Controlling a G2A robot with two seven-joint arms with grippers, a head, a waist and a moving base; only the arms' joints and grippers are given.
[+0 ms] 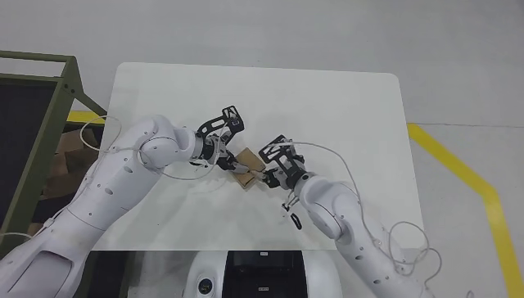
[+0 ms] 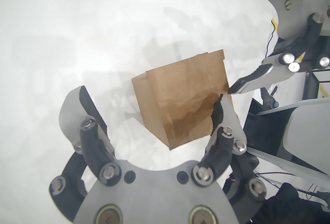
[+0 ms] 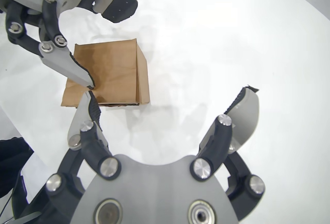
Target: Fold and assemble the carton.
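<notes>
Bright diffuse light glares off the table [image 1: 327,110]; carton [image 3: 110,68] casts faint shadow.

Carton [image 2: 180,98]: plain brown, darker brown blotch. Table [image 1: 327,101]: white. Floor stripe [image 1: 450,160], 3 o'clock: yellow. Frame [image 1: 33,56], 9 o'clock: olive green.

Brown cardboard carton [image 1: 246,167], partly folded into box shape, creased, sits on table [image 1: 344,110] nr front-middle.

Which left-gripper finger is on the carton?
The finger beside the right gripper's tip, resting on the carton; the other finger hangs over bare table.
</notes>
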